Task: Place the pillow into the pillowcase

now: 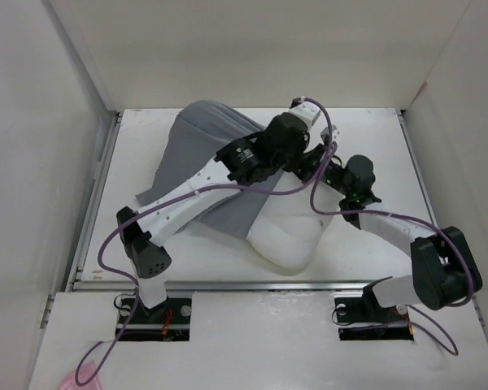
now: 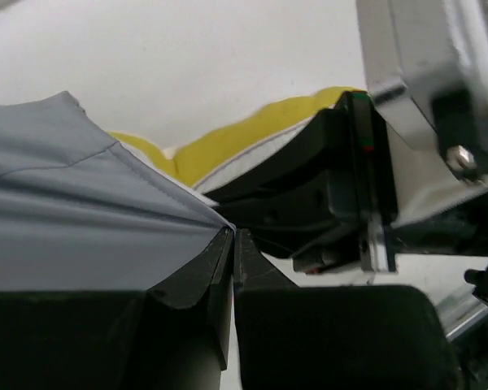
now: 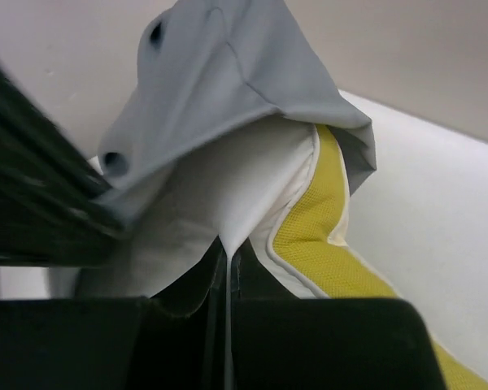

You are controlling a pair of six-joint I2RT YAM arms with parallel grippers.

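Tightly on pillowcase (image 2: 81, 211), left gripper (image 2: 232, 244).

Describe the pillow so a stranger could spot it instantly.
On the white table, look at the middle of its near half. The pillow is the puffy white mound poking from the grey pillowcase; unlike that flat wrinkled cloth, it is white with a yellow edge band.

top: high overhead, facing down | wrists: close, sharing pillow (image 3: 309, 236) edge
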